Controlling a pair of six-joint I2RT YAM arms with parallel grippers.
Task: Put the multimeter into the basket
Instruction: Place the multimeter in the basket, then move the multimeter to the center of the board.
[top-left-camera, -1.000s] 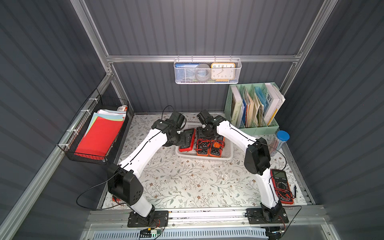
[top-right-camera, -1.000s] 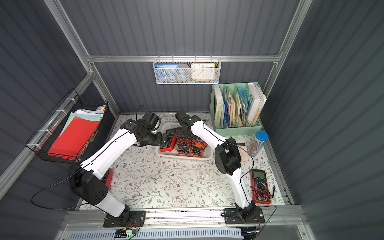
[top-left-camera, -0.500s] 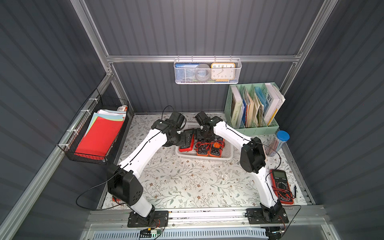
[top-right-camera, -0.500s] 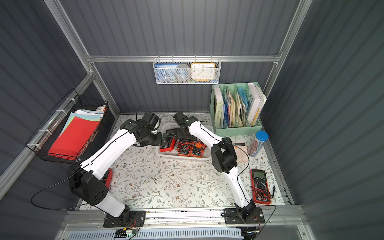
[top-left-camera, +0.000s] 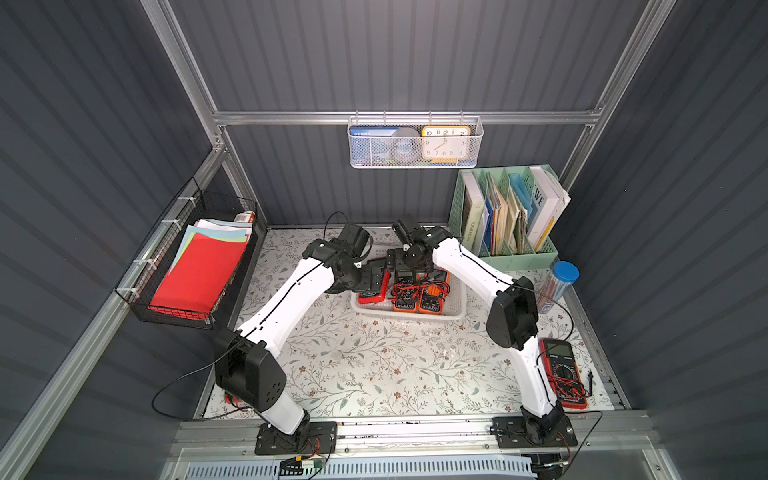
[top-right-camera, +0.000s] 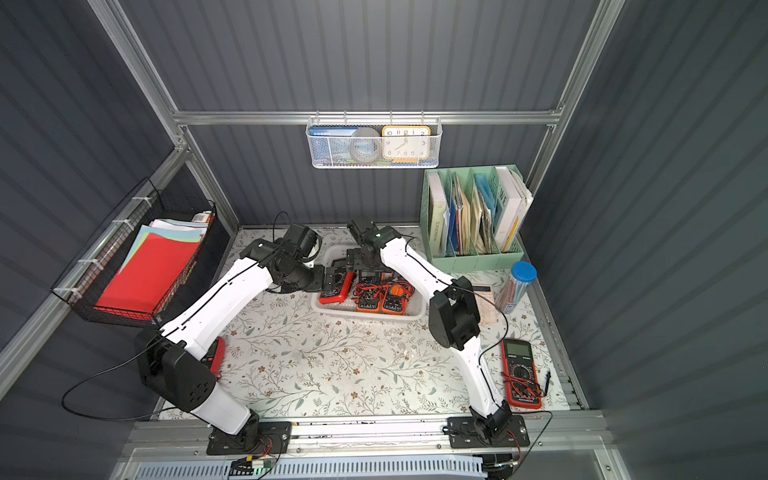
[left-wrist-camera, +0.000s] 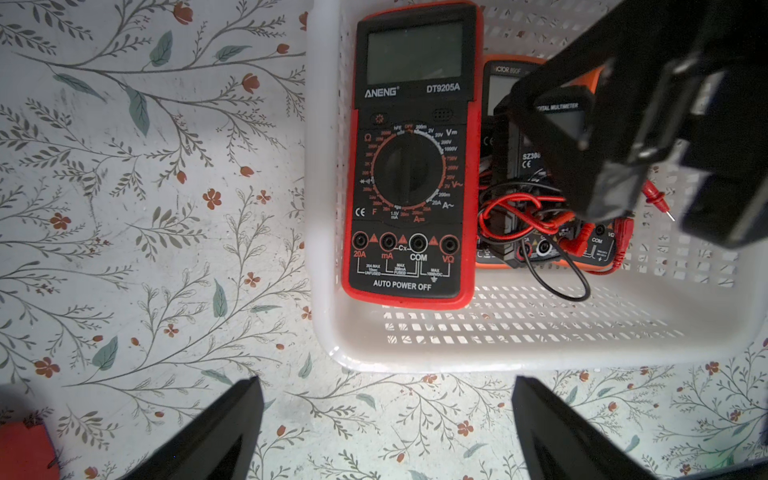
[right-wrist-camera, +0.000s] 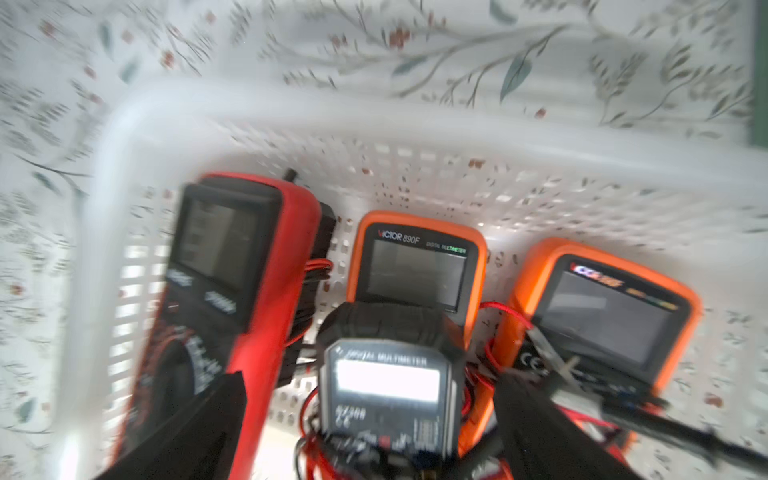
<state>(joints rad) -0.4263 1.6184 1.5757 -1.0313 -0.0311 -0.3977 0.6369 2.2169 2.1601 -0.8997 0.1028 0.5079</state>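
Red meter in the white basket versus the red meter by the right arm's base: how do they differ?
The basket meter lies in the basket, the table meter on the table. The basket meter's sockets are empty; the table meter carries coiled leads. Both are red, face up.

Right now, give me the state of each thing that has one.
basket: holds four meters.
black meter: in basket, ungripped.
right gripper: open, straddling it.
left gripper: open, empty.
red meter: flat in basket, screen blank.
orange meters: both in basket.
spare meter: outside basket, leads on it.
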